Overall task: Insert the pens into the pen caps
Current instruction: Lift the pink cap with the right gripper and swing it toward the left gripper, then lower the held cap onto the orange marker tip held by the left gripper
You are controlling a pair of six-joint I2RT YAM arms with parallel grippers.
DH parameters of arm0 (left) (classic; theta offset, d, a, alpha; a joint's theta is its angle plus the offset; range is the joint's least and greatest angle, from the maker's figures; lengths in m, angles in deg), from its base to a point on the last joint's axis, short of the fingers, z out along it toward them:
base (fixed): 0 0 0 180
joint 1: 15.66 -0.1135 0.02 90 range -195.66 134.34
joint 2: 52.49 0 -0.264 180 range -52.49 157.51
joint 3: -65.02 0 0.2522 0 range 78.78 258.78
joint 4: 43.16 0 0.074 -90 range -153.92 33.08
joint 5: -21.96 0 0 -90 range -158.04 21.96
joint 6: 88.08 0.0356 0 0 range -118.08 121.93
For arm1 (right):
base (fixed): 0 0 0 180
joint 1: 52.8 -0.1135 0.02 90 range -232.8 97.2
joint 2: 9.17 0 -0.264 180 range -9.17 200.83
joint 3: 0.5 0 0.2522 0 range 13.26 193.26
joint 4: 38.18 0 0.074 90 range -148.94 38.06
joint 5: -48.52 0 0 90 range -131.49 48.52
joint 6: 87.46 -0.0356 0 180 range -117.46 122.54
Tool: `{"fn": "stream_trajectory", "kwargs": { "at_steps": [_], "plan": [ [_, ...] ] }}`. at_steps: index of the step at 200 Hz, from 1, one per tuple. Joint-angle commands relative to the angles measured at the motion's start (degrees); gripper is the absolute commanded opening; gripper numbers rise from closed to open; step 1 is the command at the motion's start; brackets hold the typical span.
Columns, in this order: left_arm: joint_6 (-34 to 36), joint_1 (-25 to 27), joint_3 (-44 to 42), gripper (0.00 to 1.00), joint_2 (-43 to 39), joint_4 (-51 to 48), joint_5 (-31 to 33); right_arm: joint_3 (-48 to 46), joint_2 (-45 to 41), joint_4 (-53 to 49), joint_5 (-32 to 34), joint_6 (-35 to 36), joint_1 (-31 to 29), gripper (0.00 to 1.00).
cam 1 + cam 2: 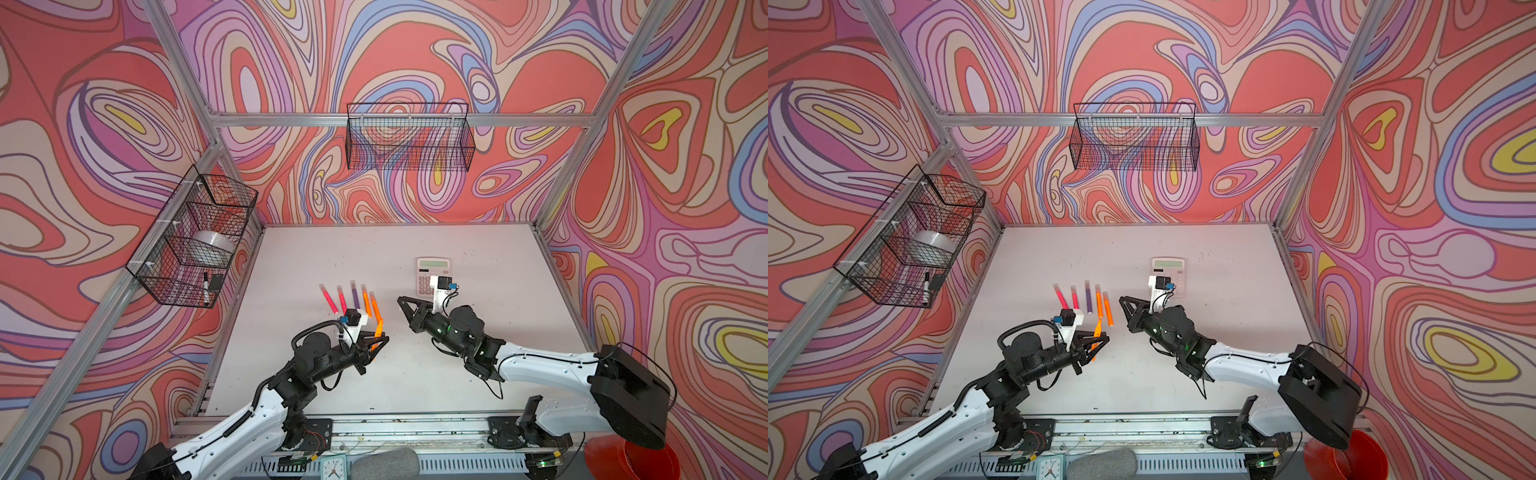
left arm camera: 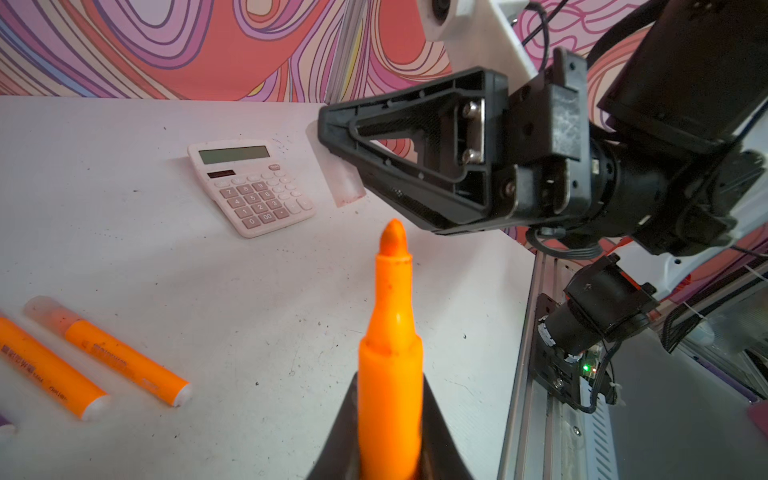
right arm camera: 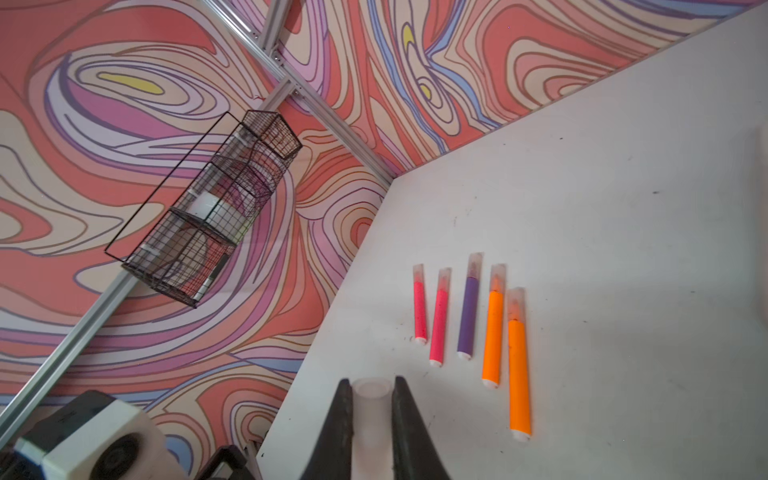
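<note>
Five pens [image 3: 468, 316] lay capped on the desk [image 3: 623, 208]; left claw [image 2: 390, 399] pinched the last orange pen [image 2: 390, 316], right claw [image 3: 372, 380] pinched the last cap [image 3: 371, 419], not yet joined.

Back end of orange pen [image 2: 390, 353] (likewise pale cap [image 3: 371, 411]) beyond the wrist views' edges

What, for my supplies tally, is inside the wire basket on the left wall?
The wire basket holds a pale tape roll in its middle compartment and, in the nearest one, a black-and-white marker beside a small black block. Mesh obscures the farthest compartment; nothing recognisable shows there.
</note>
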Motion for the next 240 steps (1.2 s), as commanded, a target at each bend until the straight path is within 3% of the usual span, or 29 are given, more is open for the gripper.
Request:
{"fn": "stream_trajectory", "kwargs": {
  "at_steps": [1, 57, 240],
  "plan": [
    [-0.7, 0.2, -0.2, 0.0, -1.1, 1.8, 0.4, 1.0, 0.3, 8.7, -2.2, -0.4, -0.9, 0.0],
    [-1.2, 0.2, -0.8, 0.0, -1.3, 2.8, 1.1, 2.8, 1.7, 10.1, -3.1, -0.1, -3.9, 0.0],
    [-1.1, 0.2, -0.2, 0.0, -1.2, 1.9, 5.1, 5.0, 7.1, 11.6, -4.2, -1.2, -5.7, 0.0]
  ]
}}
